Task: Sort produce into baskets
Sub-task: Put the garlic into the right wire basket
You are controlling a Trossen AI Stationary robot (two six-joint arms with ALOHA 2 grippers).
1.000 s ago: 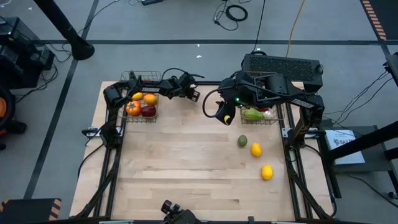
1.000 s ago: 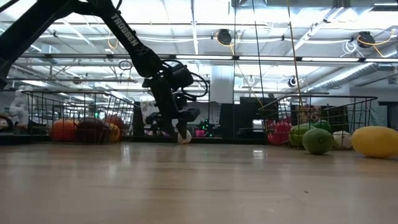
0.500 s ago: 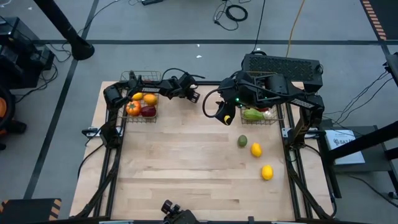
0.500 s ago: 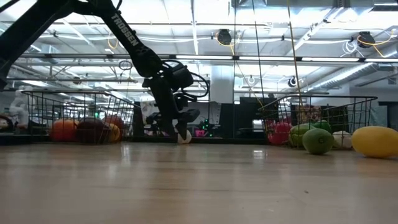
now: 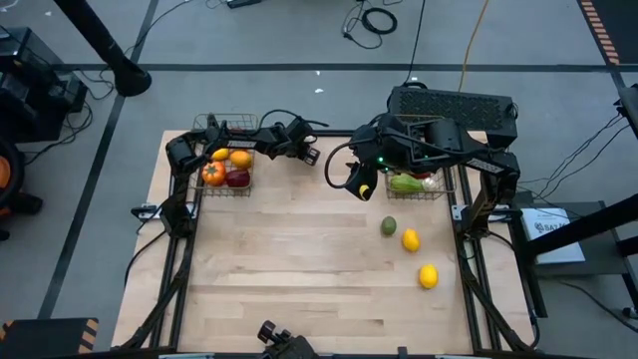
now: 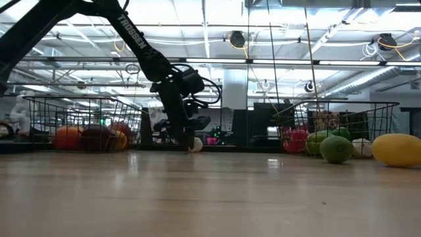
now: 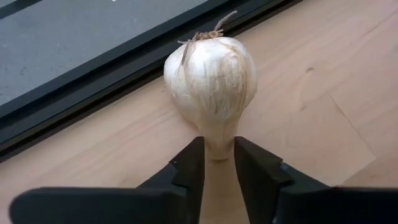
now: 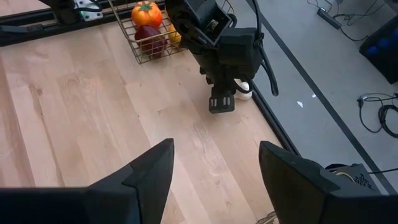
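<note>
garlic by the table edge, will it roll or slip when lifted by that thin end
The garlic is round and lies on its side, so it probably rolls if nudged. The left gripper has its fingers around only the narrow neck, so it may swing or slip out.

From above, the garlic (image 7: 211,87) cannot be made out — the left tool (image 5: 311,155) covers it. At bench height only a pale sliver of it shows beside the fingers. In the left wrist view its stem sits between the two fingertips (image 7: 190,163), but whether they touch it cannot be told.

The right basket (image 5: 449,189) is largely under the right arm; its contents are mostly hidden from above. The right tool's (image 8: 214,163) fingers are cut off by the picture's edge in its own wrist view.
</note>
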